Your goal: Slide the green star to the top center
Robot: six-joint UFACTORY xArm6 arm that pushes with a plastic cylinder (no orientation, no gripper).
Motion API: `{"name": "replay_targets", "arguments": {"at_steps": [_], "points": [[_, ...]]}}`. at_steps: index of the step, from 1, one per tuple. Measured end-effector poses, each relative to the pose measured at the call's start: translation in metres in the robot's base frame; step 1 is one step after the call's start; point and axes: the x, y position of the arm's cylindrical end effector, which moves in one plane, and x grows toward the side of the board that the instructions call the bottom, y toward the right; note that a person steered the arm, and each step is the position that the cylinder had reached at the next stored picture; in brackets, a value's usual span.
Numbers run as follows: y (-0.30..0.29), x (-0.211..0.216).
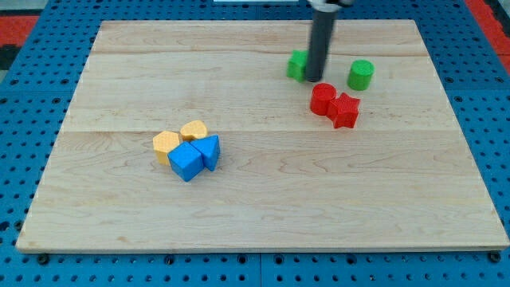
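Though I have no claw to open or close, my tip (316, 80) touches the small green star block (298, 65) on its right, already near the wooden board's (239, 199) top, needing one short push left to the middle.

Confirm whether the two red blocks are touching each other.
Yes, the red cylinder-like block and the red star sit pressed together.

Bright even overhead light, soft short shadows under blocks, sharp focus, no glare
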Motion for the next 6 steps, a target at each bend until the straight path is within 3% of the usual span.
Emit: {"name": "replay_targets", "arguments": {"at_steps": [1, 2, 3, 4, 5, 6], "points": [[-0.057, -0.033], [-0.077, -0.052], [-0.071, -0.052], [-0.052, -0.008], [0.001, -0.006], [0.002, -0.037]]}}
